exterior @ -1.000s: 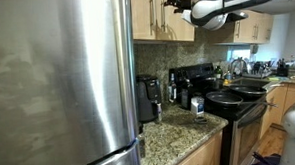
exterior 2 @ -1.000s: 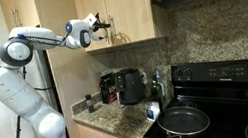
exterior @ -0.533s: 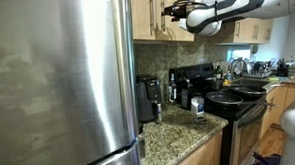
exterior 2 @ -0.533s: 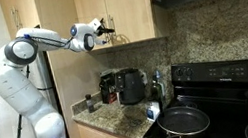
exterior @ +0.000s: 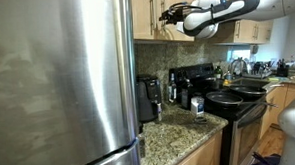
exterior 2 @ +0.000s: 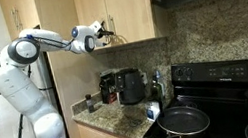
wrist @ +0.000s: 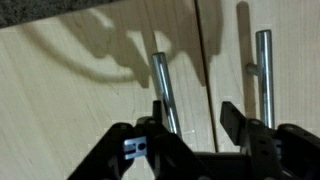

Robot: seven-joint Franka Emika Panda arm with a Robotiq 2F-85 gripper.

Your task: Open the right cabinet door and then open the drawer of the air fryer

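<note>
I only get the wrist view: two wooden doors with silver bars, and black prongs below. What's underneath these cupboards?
Observer: A speckled stone counter, with a black air fryer standing on it.
Operator: Anything for cooking nearby?
Observer: A black stove next to that counter, with a frying pan on top.
Operator: What carries those prongs?
Observer: A tall white jointed arm rising beside the counter; the tool is its tip.

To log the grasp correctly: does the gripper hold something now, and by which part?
Nothing is clamped yet, it seems. The gripper straddles a slim silver bar handle on a light-wood cabinet door, its jaws apart.
</note>
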